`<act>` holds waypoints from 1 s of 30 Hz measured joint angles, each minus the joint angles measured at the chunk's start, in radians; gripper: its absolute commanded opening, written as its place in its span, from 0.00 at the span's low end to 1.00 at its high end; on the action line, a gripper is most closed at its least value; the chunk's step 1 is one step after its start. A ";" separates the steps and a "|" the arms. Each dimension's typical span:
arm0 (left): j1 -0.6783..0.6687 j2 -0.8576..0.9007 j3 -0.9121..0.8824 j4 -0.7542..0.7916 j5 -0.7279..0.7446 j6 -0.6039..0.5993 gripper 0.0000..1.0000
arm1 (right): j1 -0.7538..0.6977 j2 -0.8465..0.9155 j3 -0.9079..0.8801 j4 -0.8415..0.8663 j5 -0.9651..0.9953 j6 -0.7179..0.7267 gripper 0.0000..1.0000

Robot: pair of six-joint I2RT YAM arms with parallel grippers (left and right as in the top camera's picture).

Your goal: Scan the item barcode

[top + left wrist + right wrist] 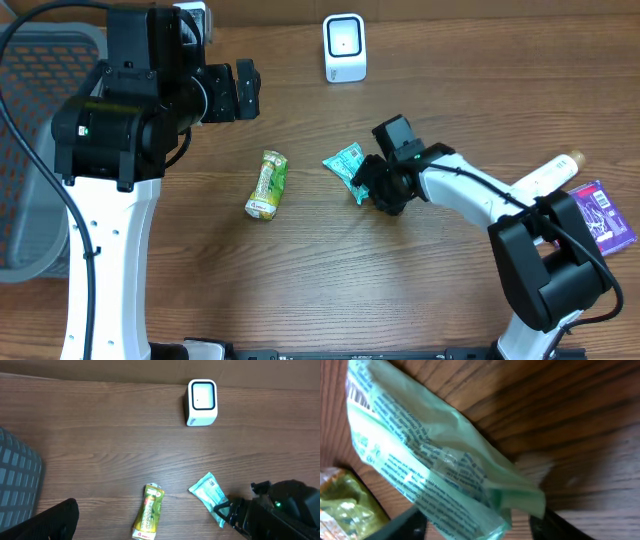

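I note green packet [430, 455] flat on worktop [580, 420], its end between right fingers [560, 527], set apart, not clamped; left fingers [246, 88] wide, well apart from packet.

A brown wood-grain table [300, 290] fills the view, a grey mesh basket [25, 130] at its left.
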 measured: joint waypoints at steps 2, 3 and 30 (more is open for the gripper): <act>0.000 0.000 0.000 0.000 0.000 0.000 1.00 | 0.000 0.000 -0.003 0.013 0.006 -0.009 0.34; 0.000 0.000 0.000 0.000 0.000 0.000 1.00 | 0.000 0.000 -0.003 0.018 0.007 -0.013 0.26; 0.000 0.000 0.000 0.000 0.000 0.000 0.99 | -0.286 -0.002 0.019 -0.005 -0.361 -0.758 0.89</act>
